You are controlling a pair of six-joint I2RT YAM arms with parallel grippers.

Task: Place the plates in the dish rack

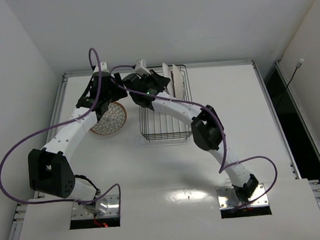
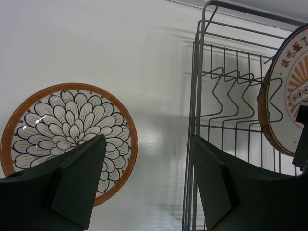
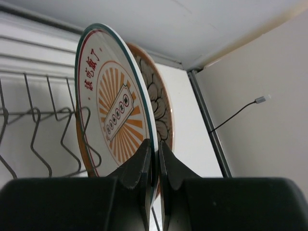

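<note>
Your right claw (image 3: pixel 154 147) pinches an upright plate (image 3: pixel 113 108) in the dish rack (image 1: pixel 166 125); your left claw (image 2: pixel 147 142) is spread, with a flat plate (image 2: pixel 62 120) at the rack's nine o'clock.

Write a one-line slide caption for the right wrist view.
Right gripper shut on an upright sunburst plate at the dish rack, petal-patterned plate behind.

Bright overhead light floods the white table (image 1: pixel 152 170); glare pools near its front edge, shadows fall soft.
</note>
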